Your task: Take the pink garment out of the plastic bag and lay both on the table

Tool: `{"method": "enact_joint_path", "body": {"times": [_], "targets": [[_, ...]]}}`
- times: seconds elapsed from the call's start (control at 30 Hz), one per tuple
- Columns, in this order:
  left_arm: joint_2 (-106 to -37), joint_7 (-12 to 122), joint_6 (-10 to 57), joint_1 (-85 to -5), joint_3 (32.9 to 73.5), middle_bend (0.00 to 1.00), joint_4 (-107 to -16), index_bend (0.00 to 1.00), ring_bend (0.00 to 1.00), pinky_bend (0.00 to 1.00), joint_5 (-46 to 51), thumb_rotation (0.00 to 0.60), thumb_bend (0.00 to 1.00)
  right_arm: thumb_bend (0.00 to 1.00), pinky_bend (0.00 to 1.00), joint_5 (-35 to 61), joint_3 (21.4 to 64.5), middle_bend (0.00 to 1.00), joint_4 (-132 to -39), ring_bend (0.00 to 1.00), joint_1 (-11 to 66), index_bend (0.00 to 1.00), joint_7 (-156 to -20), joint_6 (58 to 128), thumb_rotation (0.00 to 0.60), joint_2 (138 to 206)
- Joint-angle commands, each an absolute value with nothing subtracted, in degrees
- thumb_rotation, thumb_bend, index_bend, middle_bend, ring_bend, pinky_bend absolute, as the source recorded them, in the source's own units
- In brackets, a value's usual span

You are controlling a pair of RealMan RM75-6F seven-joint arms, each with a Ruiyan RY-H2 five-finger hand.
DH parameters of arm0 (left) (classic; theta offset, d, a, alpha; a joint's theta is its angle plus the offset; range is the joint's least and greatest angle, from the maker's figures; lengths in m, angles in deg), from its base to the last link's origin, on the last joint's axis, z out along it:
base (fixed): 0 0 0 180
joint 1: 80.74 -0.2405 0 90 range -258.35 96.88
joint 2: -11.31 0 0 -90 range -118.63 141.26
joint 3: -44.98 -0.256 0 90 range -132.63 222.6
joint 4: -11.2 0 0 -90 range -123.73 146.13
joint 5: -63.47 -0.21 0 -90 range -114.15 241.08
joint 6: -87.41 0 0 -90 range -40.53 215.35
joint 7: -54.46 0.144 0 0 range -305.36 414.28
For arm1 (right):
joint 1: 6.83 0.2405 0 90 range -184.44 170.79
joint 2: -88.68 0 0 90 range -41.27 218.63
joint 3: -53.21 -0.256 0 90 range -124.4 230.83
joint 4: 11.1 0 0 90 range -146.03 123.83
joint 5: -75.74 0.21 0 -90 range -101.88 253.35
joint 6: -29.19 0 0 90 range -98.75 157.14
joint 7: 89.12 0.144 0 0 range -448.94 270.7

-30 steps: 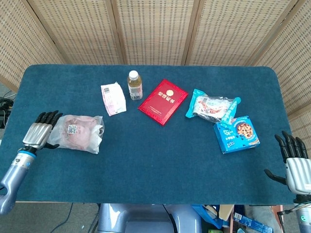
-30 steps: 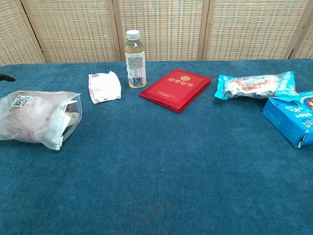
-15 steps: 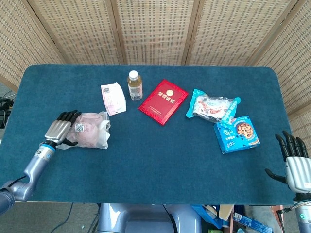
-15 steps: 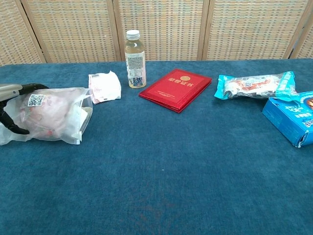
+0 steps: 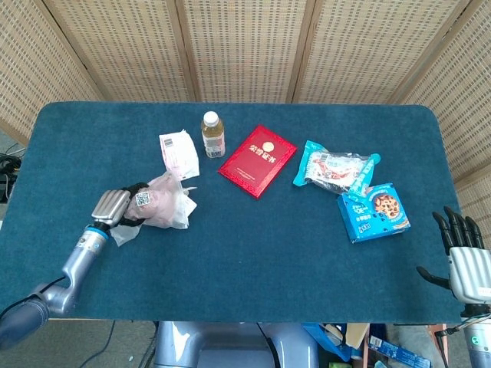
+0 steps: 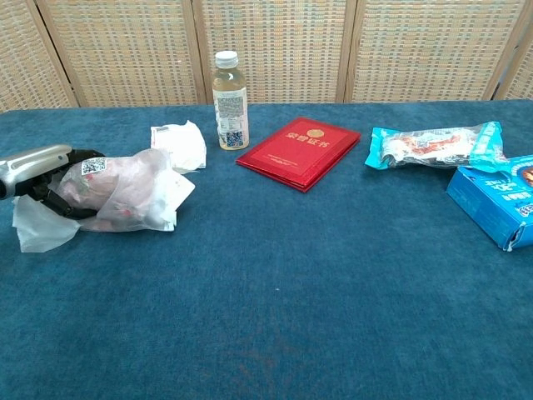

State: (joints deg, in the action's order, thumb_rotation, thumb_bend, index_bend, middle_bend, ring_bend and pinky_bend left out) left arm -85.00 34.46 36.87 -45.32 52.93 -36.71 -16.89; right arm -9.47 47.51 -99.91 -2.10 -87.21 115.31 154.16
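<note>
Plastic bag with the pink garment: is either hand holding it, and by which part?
The left hand grips the plastic bag at its QR-label end, garment inside. The right hand holds nothing.

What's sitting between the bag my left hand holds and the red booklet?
The white packet and the bottle, a little farther back, sit between the plastic bag in the left hand from the red booklet. Head and chest views both show them.

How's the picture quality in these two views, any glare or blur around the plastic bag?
Head view: even, soft light, sharp throughout; the plastic bag in the left hand shows faint sheen, no harsh glare. Chest view: bag crisp, its QR label visible; only weak shadows under it on the table.
</note>
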Motion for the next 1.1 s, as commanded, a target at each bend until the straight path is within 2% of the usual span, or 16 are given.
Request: {"method": "enact_joint_path", "body": {"times": [0.03, 0.27, 0.37, 0.43, 0.6, 0.73, 0.83, 0.93, 1.1], "targets": [[-86.33, 28.15, 33.02, -45.84, 53.51, 0.58, -37.13, 0.63, 0.53, 0.67, -18.09, 0.600, 0.41, 0.00, 0.00, -10.01, 47.81, 0.00, -100.29, 0.00, -1.98, 0.00, -86.49, 115.05, 0.600, 153.84], [-87.57, 15.93, 20.09, -46.78, 52.81, 0.58, -37.02, 0.63, 0.53, 0.67, -24.25, 0.600, 0.41, 0.00, 0.00, -11.38, 47.38, 0.00, -101.27, 0.00, -1.14, 0.00, -83.58, 114.98, 0.600, 152.35], [-88.53, 5.01, 13.08, -46.01, 53.78, 0.58, -40.92, 0.64, 0.53, 0.67, -26.93, 0.600, 0.41, 0.00, 0.00, -12.82, 47.35, 0.00, -105.35, 0.00, 1.01, 0.00, -79.30, 111.64, 0.600, 147.69], [-89.39, 2.02, 11.51, -45.22, 54.34, 0.58, -41.20, 0.64, 0.53, 0.67, -27.47, 0.600, 0.41, 0.00, 0.00, -12.99, 47.32, 0.00, -107.78, 0.00, 2.21, 0.00, -75.39, 109.15, 0.600, 144.12], [-92.21, -2.98, 11.82, -42.38, 55.73, 0.58, -42.14, 0.65, 0.53, 0.67, -27.30, 0.600, 0.48, 0.00, 0.00, -12.56, 45.12, 0.00, -111.43, 0.00, 4.18, 0.00, -72.34, 108.08, 0.600, 138.52], [-94.64, -4.24, 13.28, -38.82, 57.63, 0.58, -41.87, 0.66, 0.54, 0.67, -26.74, 0.600, 0.51, 0.00, 0.00, -13.44, 43.19, 0.02, -116.52, 0.00, 6.13, 0.01, -62.06, 106.84, 0.600, 131.96], [-95.52, -3.49, 15.56, -36.57, 57.84, 0.58, -41.25, 0.66, 0.54, 0.67, -26.60, 0.600, 0.51, 0.02, 0.05, -13.20, 41.70, 0.08, -118.32, 0.01, 7.92, 0.08, -55.34, 105.54, 0.600, 129.19], [-97.00, -2.28, 17.17, -34.49, 58.04, 0.58, -39.96, 0.66, 0.54, 0.67, -26.50, 0.600, 0.51, 0.06, 0.12, -11.52, 39.96, 0.17, -119.18, 0.07, 10.75, 0.18, -50.61, 102.24, 0.600, 127.59], [-98.91, -1.36, 17.44, -32.71, 58.16, 0.58, -38.32, 0.66, 0.54, 0.67, -26.33, 0.600, 0.51, 0.10, 0.12, -8.66, 38.32, 0.23, -120.33, 0.11, 15.11, 0.24, -46.72, 95.27, 0.600, 125.69]]}}
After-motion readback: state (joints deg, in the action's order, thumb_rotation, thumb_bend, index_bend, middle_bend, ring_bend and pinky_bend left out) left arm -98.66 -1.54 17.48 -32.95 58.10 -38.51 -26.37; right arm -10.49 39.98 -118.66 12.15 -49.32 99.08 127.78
